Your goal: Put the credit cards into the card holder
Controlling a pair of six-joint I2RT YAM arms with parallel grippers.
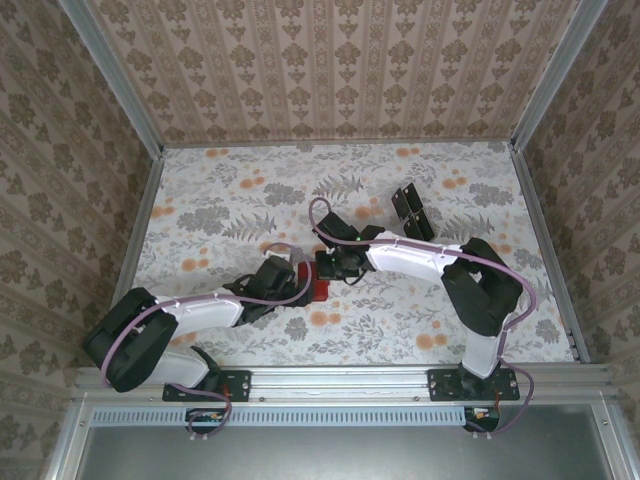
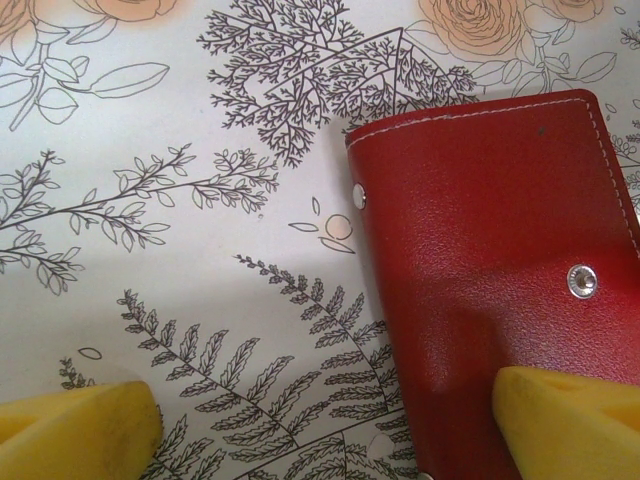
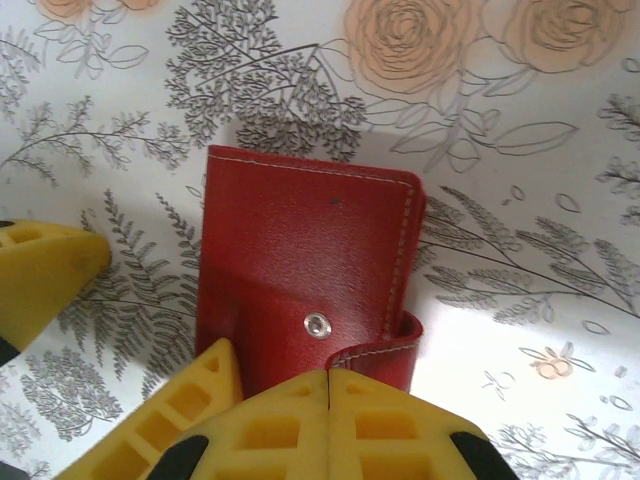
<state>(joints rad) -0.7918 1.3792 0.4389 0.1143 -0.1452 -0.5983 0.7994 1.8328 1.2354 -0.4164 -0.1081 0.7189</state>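
Observation:
The red card holder lies closed on the flowered table, snap stud facing up; it also shows as the card holder and the card holder. My right gripper is shut, with the holder's curled-up clasp tab pinched at the seam of its fingers. My left gripper stands open over the holder's edge: one of its fingertips rests on the red leather, the other is on the table beside it. The black credit cards lie in a small cluster farther back, right of both grippers.
Metal rails and patterned walls close in the table on three sides. The two arms meet over the table's middle, close together. Bare flowered cloth stretches out at the back left.

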